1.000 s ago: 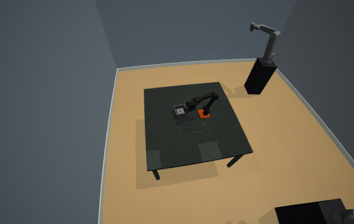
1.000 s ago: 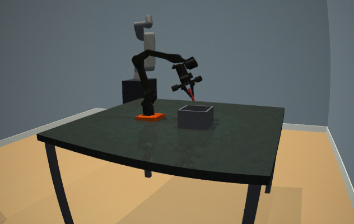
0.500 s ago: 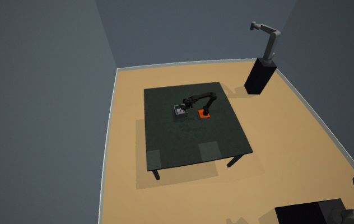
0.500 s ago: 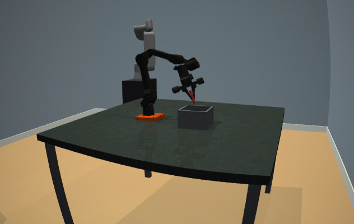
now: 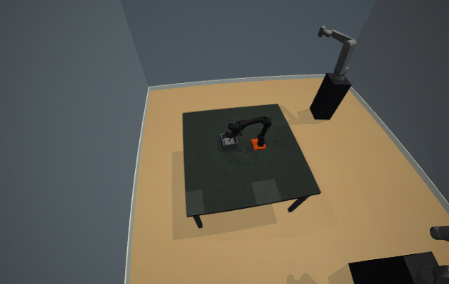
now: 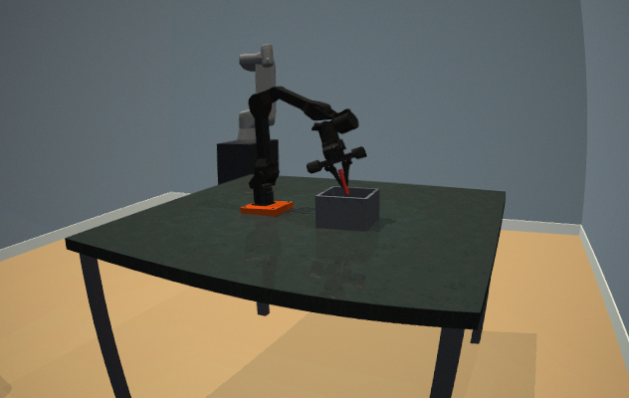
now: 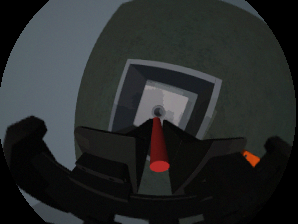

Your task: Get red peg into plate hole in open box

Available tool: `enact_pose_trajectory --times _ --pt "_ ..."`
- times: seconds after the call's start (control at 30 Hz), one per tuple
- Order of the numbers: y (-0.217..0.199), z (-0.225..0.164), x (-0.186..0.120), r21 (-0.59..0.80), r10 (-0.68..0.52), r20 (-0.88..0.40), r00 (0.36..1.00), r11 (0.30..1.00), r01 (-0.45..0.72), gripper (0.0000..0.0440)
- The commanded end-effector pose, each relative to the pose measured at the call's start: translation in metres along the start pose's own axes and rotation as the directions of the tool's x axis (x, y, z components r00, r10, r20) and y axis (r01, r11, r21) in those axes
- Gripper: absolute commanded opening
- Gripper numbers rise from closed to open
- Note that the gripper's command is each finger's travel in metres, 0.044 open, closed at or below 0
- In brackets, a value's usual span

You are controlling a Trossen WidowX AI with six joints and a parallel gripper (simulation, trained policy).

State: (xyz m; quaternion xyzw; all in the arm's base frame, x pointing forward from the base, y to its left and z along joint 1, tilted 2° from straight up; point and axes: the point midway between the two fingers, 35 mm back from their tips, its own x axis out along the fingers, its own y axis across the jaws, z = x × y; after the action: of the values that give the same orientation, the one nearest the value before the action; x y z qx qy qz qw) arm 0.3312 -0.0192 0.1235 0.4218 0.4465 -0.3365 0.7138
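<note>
The red peg [image 6: 343, 181] [image 7: 159, 145] is held between the fingers of my gripper [image 6: 345, 186] [image 7: 157, 122], which is shut on it. The peg leans a little, its lower end at the height of the box's rim in the exterior view. The grey open box [image 6: 344, 214] [image 5: 229, 145] [image 7: 175, 68] stands on the table below the gripper. In the wrist view the light plate [image 7: 173, 106] lies at the bottom of the box, and its round hole [image 7: 158, 111] shows just beyond the peg's far end. The peg's lower tip is in plain view below the fingers.
The dark green table [image 5: 217, 177] [image 6: 210, 239] carries the arm's orange base [image 5: 255, 145] [image 6: 280, 208] beside the box. The box walls rise around the plate. A grey arm on a black pedestal [image 5: 329, 101] stands on the floor behind the table, and more grey arm parts show at the lower right of the top view.
</note>
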Motion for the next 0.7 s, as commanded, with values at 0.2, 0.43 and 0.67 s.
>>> enact_pose_trajectory --times 0.2,0.43,0.67 --pt "-0.001 0.005 0.03 -0.003 -0.045 -0.042 0.998 0.999 0.045 0.0017" --pt "-0.004 0.009 0.048 -0.043 -0.091 -0.057 0.994 0.995 0.089 0.0159" --pt "0.002 0.017 0.052 -0.063 -0.116 -0.059 0.991 0.992 0.112 0.0167"
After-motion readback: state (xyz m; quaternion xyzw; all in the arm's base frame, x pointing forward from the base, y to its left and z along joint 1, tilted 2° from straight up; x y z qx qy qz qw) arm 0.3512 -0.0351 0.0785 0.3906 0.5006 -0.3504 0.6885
